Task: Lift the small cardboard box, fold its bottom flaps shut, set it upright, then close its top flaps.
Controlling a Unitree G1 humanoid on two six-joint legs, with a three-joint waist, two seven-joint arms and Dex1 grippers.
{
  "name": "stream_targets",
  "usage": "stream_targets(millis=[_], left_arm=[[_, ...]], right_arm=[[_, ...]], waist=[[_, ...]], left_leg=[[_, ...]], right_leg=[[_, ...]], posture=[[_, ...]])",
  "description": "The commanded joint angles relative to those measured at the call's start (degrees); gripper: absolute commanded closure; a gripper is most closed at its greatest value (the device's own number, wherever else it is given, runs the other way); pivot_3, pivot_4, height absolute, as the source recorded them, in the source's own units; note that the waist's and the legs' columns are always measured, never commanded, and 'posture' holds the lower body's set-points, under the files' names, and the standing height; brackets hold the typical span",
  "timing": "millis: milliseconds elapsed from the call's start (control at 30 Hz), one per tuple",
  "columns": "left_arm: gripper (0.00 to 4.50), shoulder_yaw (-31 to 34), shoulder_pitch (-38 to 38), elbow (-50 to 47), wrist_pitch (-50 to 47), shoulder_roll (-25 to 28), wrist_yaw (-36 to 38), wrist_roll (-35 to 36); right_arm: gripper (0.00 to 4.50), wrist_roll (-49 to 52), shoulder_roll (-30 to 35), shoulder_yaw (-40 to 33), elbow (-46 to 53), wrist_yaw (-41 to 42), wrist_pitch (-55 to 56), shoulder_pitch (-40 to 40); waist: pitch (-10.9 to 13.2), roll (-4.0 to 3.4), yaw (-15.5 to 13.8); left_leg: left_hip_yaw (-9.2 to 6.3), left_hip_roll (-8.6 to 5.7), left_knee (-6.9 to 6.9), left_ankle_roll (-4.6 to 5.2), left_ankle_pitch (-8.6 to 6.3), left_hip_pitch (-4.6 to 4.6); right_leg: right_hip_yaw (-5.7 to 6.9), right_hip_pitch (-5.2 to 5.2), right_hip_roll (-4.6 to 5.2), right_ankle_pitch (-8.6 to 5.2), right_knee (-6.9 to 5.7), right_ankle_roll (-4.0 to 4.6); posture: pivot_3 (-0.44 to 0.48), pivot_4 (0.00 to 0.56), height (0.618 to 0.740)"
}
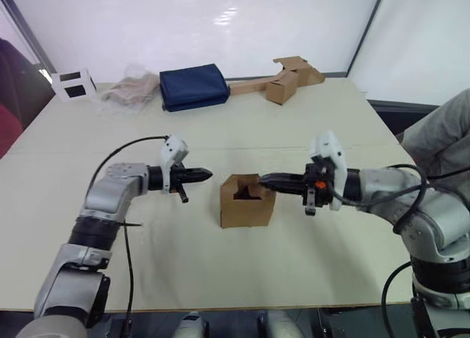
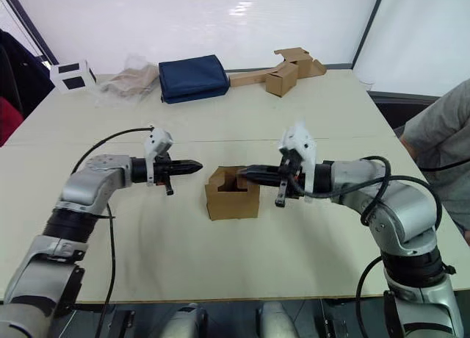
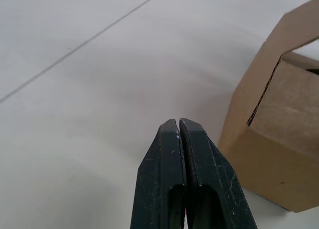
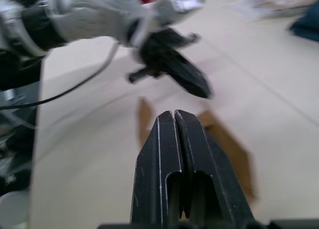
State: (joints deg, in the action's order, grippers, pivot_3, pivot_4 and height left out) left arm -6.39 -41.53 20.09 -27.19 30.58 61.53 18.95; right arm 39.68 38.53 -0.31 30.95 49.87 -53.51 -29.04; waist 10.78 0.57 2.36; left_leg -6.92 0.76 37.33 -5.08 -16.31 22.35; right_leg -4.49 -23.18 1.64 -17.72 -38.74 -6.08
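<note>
The tabletop (image 1: 308, 264) is wide, w/ the small cardboard box (image 1: 247, 203) sitting upright mid-table, a bit toward the near edge, top end open. Along the far edge: a navy fabric bundle (image 1: 194, 86), brown cardboard pieces (image 1: 283, 79) toward the far right corner, a crumpled bag (image 1: 132, 87), and a white cube w/ black squares (image 1: 73, 84) at the far left corner.

The right gripper (image 1: 263, 179) has its fingers pressed together, holding nothing, tip poking in at the box's right top rim, seemingly on or just over a top flap (image 1: 253, 182); contact I can't confirm. The left gripper (image 1: 208, 174) is likewise pinched closed and empty, hovering just beside the box's left side, not touching.

Looks like the top-closing stage. To do it well, I'd say: sweep the right tip across and down so the flap hinges over cleanly rather than crushing the wall. The box is light and will probably skid, so bring the left tip against the opposite wall as a brace first. Then fold the remaining flaps in opposing pairs, pressing near the hinge line.
</note>
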Motion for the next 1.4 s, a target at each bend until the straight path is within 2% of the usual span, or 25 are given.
stream_targets(millis=[33, 300, 767, 1100, 1400], left_arm=[[4.45, -0.55, -2.47, 3.51, 2.81, -1.67, 1.83, -1.1], [4.45, -1.27, -4.44, 10.88, 5.37, -5.61, 5.21, -2.52], [4.45, -0.59, -4.03, 10.66, 5.5, -7.03, 5.57, -3.08], [4.45, -0.19, -2.82, 8.85, 5.04, -6.75, 5.04, -2.92], [4.45, -0.03, -3.42, 9.73, 5.93, -7.5, 4.19, -3.1]], right_arm=[[4.5, -1.14, 1.37, 3.05, 3.7, -0.6, 1.1, 1.28], [4.5, -7.24, 2.45, 8.09, 2.57, -2.13, 5.77, 2.24], [4.5, -15.6, -1.23, 14.8, -6.05, -2.13, 12.11, 0.11], [4.5, -15.65, -3.79, 14.87, -8.03, -1.31, 12.23, 0.21], [4.5, -8.17, -2.64, 8.59, -2.72, 0.51, 7.43, -0.76]], waist=[[0.0, 0.0, 0.03], [0.0, 0.0, 0.23], [0.0, 0.0, 0.21], [0.0, 0.0, 0.2], [0.0, 0.0, 0.18]], left_leg=[[0.0, -0.01, 0.0, 0.0, 0.0, 0.01], [0.0, 0.0, -0.02, 0.0, 0.0, 0.01], [-0.01, 0.0, -0.01, 0.0, 0.0, 0.01], [-0.02, 0.0, 0.0, 0.0, 0.0, 0.01], [-0.03, -0.01, 0.0, 0.0, 0.0, 0.01]], right_leg=[[0.0, 0.0, 0.01, 0.0, 0.0, 0.0], [0.0, -0.04, -0.02, 0.0, -0.01, 0.0], [0.0, -0.04, -0.01, 0.0, -0.01, 0.0], [0.0, -0.04, 0.0, 0.0, -0.02, 0.0], [0.0, -0.03, 0.0, 0.0, -0.02, 0.0]], posture=[[0.0, 0.15, 0.74], [0.0, 0.15, 0.74], [0.0, 0.15, 0.74], [0.0, 0.15, 0.74], [0.0, 0.15, 0.74]])
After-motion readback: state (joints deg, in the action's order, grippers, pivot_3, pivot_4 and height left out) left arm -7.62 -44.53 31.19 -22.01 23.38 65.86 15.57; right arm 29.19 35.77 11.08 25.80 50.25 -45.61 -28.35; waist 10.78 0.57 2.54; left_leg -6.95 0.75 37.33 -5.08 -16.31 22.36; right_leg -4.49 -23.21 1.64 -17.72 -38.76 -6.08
